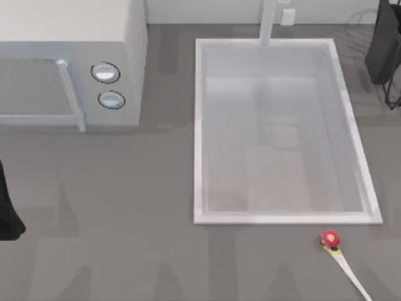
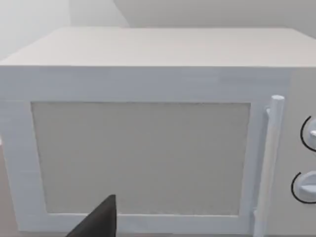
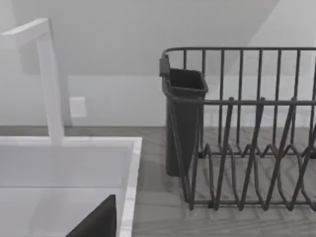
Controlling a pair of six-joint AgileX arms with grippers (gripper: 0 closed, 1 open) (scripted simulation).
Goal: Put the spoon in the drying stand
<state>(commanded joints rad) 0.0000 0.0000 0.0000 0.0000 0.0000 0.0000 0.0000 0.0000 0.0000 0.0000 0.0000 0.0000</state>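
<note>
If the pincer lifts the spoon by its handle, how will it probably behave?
The spoon looks thin and small beside the sink, so it is probably light. The slim handle lying flat may slip or pivot when pinched. Its rounded red end might make it tip.

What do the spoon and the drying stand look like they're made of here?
The spoon: likely plastic or painted wood, going by its matte cream handle and solid red end; the look leaves it open. The drying stand: thin dark bars bent into an open frame suggest coated metal wire, with a matte dark cup, probably plastic, hung on its corner.

1 spoon (image 1: 341, 258), 1 drying stand (image 3: 247, 133), 1 sink (image 1: 199, 125), 1 microwave (image 2: 148, 79), 2 knobs (image 1: 105, 73)
</note>
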